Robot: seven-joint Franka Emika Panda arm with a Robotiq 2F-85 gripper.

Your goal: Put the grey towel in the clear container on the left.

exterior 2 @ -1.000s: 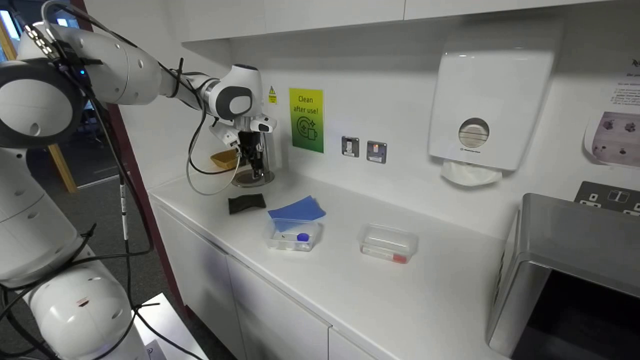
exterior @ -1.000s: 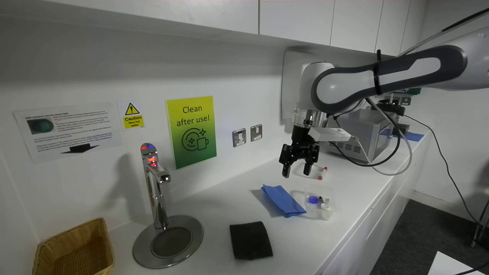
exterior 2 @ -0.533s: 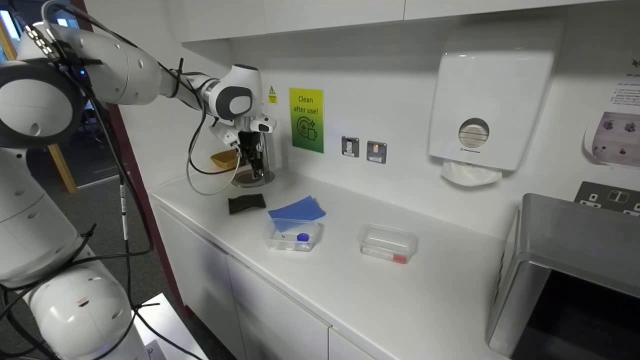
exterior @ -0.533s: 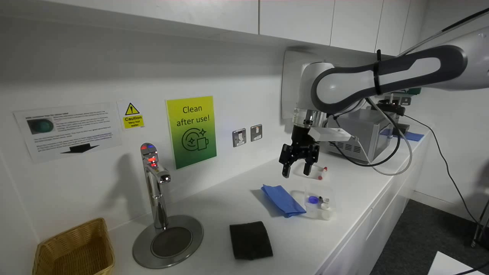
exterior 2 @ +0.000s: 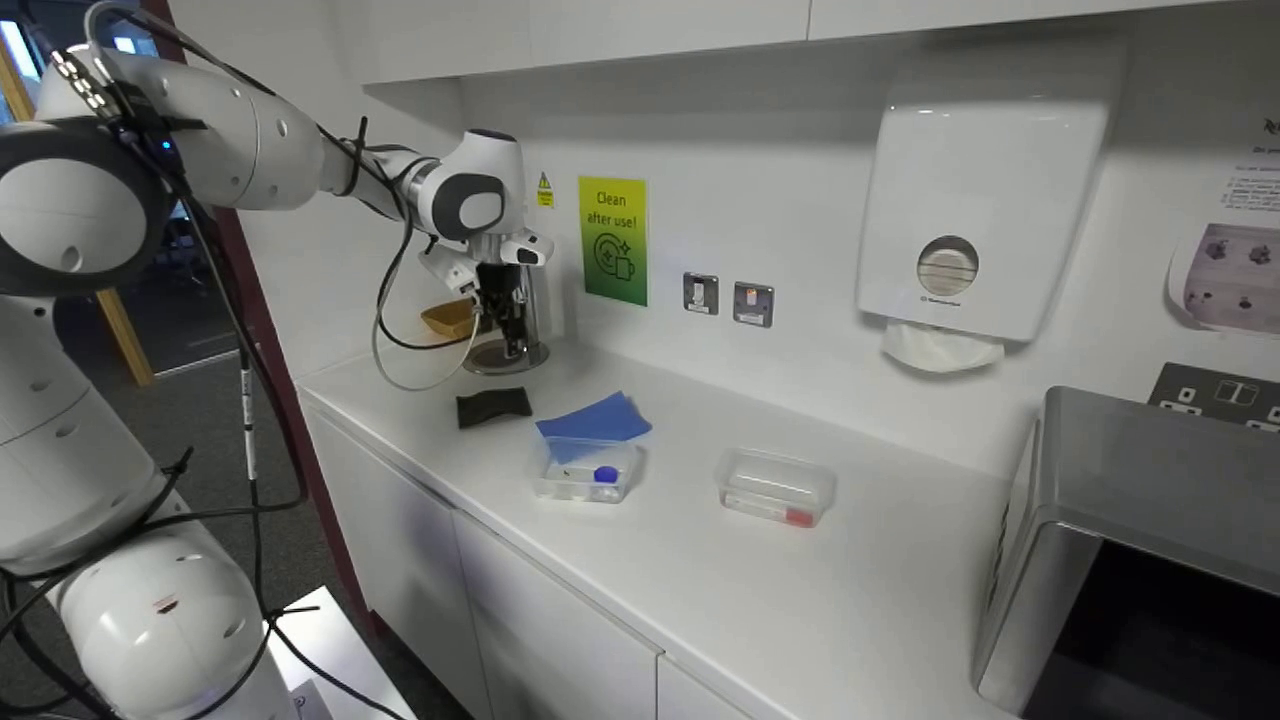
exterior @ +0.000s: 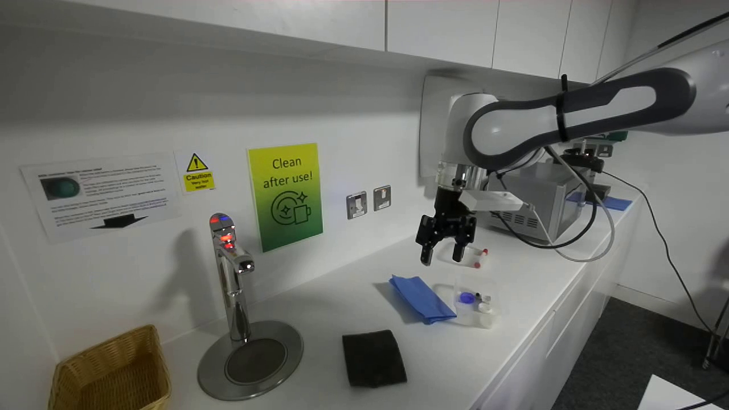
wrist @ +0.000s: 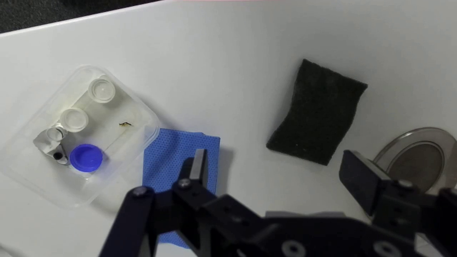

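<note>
The grey towel, a dark, nearly black cloth, lies flat on the counter in both exterior views (exterior: 374,359) (exterior 2: 494,406) and the wrist view (wrist: 319,112). A clear container with a blue cap and small white lidded pots stands beside the blue cloth (exterior: 471,319) (exterior 2: 575,490) (wrist: 119,109). Another clear container (exterior 2: 776,483) with a red-capped item stands to its right in an exterior view. My gripper (exterior: 442,257) is open and empty, high above the counter. In the wrist view the gripper (wrist: 274,156) has its fingers wide apart, with the towel ahead of them.
A folded blue cloth (exterior: 422,300) touches or lies partly under the container's edge. A chrome tap (exterior: 232,279) with a round drain plate (exterior: 287,341) and a wicker basket (exterior: 114,370) stand at the counter's end. A grey microwave-like box (exterior 2: 1150,470) stands at the other end, under wall cabinets.
</note>
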